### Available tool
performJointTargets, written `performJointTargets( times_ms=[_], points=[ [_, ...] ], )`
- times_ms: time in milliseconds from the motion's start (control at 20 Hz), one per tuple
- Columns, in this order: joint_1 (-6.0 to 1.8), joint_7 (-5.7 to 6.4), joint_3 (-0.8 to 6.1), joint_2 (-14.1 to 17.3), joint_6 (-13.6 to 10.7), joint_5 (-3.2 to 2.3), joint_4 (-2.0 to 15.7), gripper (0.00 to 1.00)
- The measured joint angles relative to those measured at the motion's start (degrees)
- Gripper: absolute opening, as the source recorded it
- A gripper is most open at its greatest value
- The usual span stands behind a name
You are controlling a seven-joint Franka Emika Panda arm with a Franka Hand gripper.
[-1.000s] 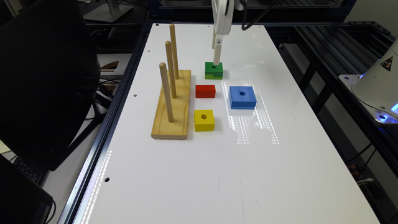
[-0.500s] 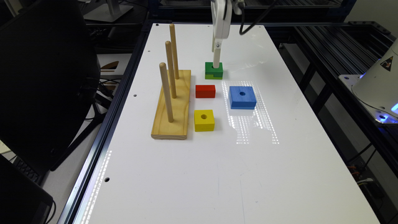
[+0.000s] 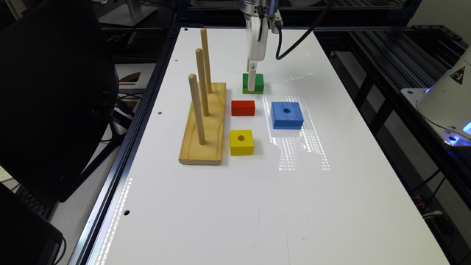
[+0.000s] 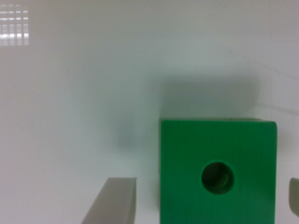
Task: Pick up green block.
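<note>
Table (image 3: 279,206): white and glossy, running from the lower edge up to the top centre of the exterior view; a patch of dotted light glare lies below the blue block.
Green block (image 3: 253,83): upper centre of the exterior view, flat on the table; dark green top over a lighter green front side. In the wrist view the green block (image 4: 217,172) shows its dark top and round centre hole, its shadow falling on the table beyond it.
Gripper (image 3: 251,81): white, hanging straight down from the top edge of the exterior view, its tip down at the green block and overlapping the block's top face.
Fingers: apart; in the wrist view one grey finger (image 4: 112,200) stands on one side of the block with a strip of table between, and the edge of the other shows at the far side. The block lies between them; contact is not visible.
Cable (image 3: 294,40): black, curving from the wrist toward the upper right.
Red block (image 3: 243,108): just below the green block in the frame, near it but apart.
Blue block (image 3: 287,115): larger, holed, right of the red one, apart.
Yellow block (image 3: 241,142): holed, below the red block, just beside the peg base.
Peg base (image 3: 204,125): pale wood, left of centre, carrying three upright pegs (image 3: 197,108) in a row.
Left side: dark chair-like shape (image 3: 55,99) beyond the table's edge.
Right edge: white device (image 3: 447,99) with a warning label and blue light.
</note>
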Motion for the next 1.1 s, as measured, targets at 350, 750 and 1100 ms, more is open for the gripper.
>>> performJointTargets(
  times_ms=[350, 750, 1100],
  points=[
    [-0.09, -0.04, -0.04, 3.54, 2.74, -0.08, 0.21, 1.00],
    [-0.15, -0.05, 0.01, 3.52, 2.74, -0.07, 0.21, 0.00],
    [-0.17, -0.06, 0.03, 3.51, 2.73, -0.07, 0.21, 0.00]
  ],
)
